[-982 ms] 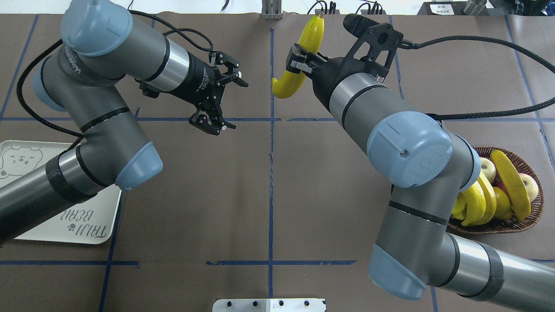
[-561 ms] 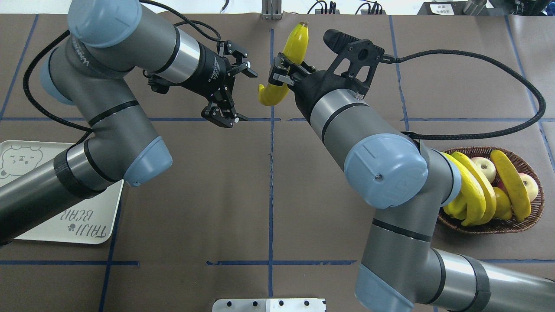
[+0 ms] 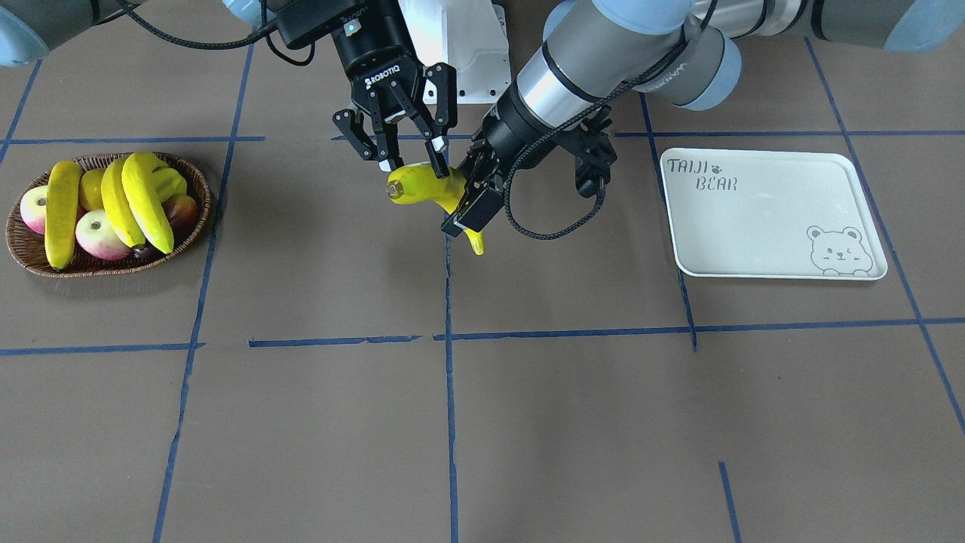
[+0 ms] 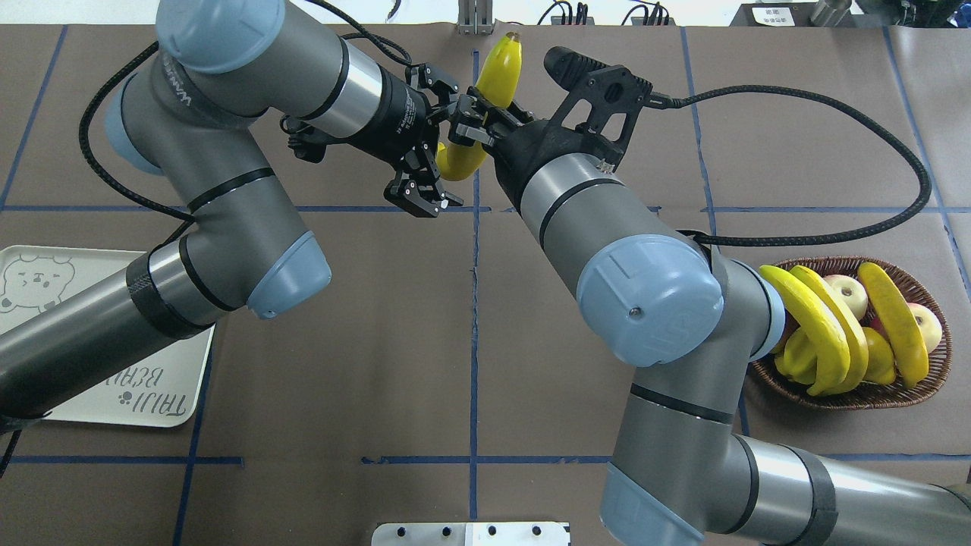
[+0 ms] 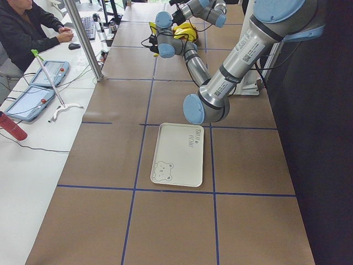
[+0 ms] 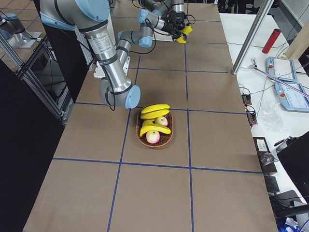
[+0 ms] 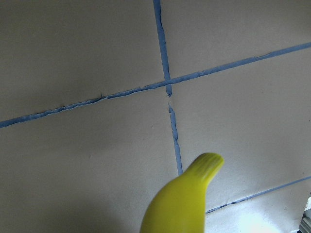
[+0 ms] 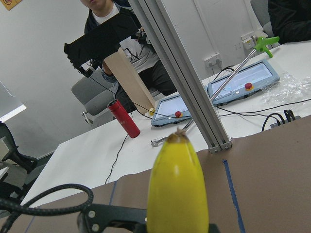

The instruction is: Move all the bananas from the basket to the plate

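Upper centre, overhead: right arm's jaws clench a long curved bright-yellow banana (image 4: pixel 502 72), its length running up-frame; left arm's released jaws straddle its lower end.

The brown tabletop (image 3: pixel 573 422) was marked into a grid by blue tape lines (image 3: pixel 448 392). On the white bench (image 5: pixel 33 160) beside it lay two teach pendants (image 5: pixel 48 73) and a red bottle (image 5: pixel 11 126), with a seated operator (image 5: pixel 27 27) beyond.

You have bright, even overhead light; the basket (image 3: pixel 113 268) casts a soft shadow toward 6 o'clock. Your left wrist view shows the banana (image 7: pixel 180 204) blurred, with glare at 5 o'clock.
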`<action>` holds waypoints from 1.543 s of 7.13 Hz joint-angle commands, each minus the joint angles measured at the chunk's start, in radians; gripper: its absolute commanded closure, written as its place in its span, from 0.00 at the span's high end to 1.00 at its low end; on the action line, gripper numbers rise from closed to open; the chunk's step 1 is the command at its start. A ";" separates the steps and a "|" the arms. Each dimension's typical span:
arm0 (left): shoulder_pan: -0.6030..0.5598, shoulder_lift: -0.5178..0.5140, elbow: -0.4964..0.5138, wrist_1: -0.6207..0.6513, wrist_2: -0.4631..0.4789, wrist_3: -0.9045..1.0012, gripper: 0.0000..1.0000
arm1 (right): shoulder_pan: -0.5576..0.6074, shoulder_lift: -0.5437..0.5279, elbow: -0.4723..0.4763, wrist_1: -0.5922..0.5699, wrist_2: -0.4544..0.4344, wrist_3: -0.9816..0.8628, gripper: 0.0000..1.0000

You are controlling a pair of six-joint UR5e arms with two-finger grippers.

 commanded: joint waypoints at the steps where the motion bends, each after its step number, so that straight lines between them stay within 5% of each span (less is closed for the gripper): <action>1: -0.002 -0.001 0.002 -0.001 -0.002 -0.019 0.06 | 0.000 -0.001 0.001 0.000 -0.002 -0.001 0.00; 2: -0.010 0.000 0.003 -0.008 -0.004 -0.022 0.00 | 0.000 -0.001 0.001 0.002 -0.002 -0.001 0.02; 4: -0.040 0.001 0.003 -0.011 -0.009 -0.128 0.00 | -0.002 -0.001 0.007 0.003 0.000 0.012 0.99; 8: -0.086 0.007 0.020 -0.011 -0.019 -0.103 0.00 | 0.003 -0.013 0.068 0.008 0.044 -0.058 1.00; 11: -0.200 0.138 0.020 -0.014 -0.249 0.290 0.00 | 0.026 -0.088 0.191 -0.003 0.184 -0.085 1.00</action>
